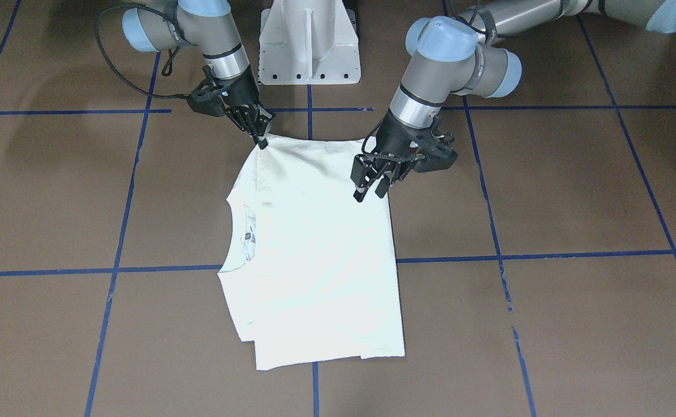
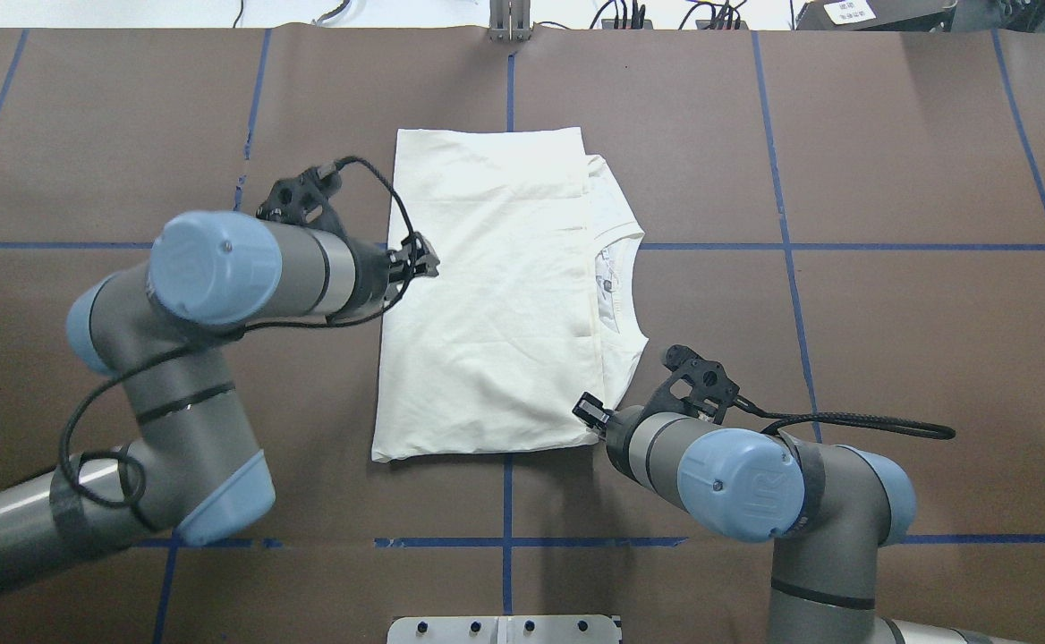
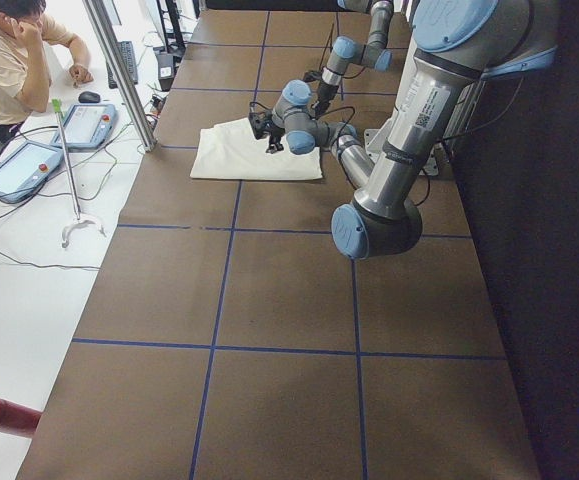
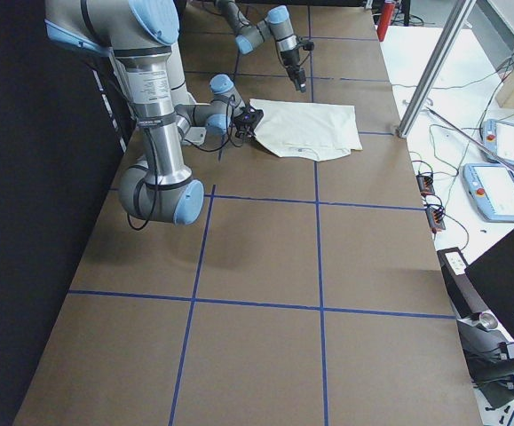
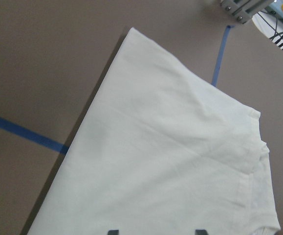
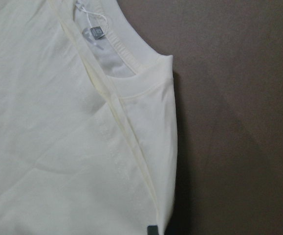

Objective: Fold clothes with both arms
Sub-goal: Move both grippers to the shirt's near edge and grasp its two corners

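The cream-white T-shirt (image 1: 315, 249) lies folded into a rectangle on the brown table, plain side up, its collar and label (image 2: 607, 286) toward my right arm. The cat print is mostly hidden. My left gripper (image 1: 371, 190) is open and empty, hovering over the shirt's edge on my left side (image 2: 424, 259). Its two fingertips stand apart at the bottom of the left wrist view (image 5: 156, 231). My right gripper (image 1: 261, 139) is shut, with its tips on the shirt's near corner by the collar (image 2: 590, 411). One fingertip shows on the cloth in the right wrist view (image 6: 152, 230).
The white pedestal base (image 1: 309, 46) stands between the arms at the robot's side of the table. Blue tape lines (image 2: 506, 483) cross the brown tabletop. A seated operator (image 3: 9, 60), teach pendants (image 4: 505, 186) and a metal post (image 3: 119, 70) are beyond the far edge.
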Controlling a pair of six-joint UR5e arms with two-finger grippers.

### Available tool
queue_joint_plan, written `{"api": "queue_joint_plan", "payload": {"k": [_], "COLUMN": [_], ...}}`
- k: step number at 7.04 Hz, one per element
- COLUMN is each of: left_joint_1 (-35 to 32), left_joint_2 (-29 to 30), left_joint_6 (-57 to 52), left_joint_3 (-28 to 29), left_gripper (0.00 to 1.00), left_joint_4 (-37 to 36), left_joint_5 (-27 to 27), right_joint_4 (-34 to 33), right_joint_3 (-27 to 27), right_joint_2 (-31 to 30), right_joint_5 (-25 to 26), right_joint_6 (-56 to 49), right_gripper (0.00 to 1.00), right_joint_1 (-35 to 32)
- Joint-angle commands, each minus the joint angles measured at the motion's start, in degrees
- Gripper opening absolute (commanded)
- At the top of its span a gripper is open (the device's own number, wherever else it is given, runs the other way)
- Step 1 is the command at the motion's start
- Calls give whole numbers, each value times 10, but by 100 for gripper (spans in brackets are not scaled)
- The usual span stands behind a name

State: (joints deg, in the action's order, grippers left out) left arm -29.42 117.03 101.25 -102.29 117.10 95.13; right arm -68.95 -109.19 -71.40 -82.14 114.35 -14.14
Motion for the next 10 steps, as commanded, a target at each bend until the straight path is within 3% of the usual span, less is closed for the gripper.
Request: {"api": "queue_joint_plan", "payload": {"k": [1,4,8,10], "left_joint_1": [96,146,151,152], "left_joint_2": [-68,-72,-73,-73], "left_joint_6": [73,102,102,102], "left_joint_3": [-60,-58,-52,-51], "left_gripper": [61,59,58,52], "left_joint_4": [-28,-70,-72,-84], "left_joint_5": [-55,-62,-62,-62], "right_joint_4": [0,0,0,0], "right_joint_3": [-8,-7,-7,-7], "right_joint_2": [-9,-9,-8,-8], "right_joint_5": [0,1,1,1], "right_joint_6": [0,0,0,0], "right_gripper": [0,0,0,0], "right_joint_1": [1,1,1,1]}}
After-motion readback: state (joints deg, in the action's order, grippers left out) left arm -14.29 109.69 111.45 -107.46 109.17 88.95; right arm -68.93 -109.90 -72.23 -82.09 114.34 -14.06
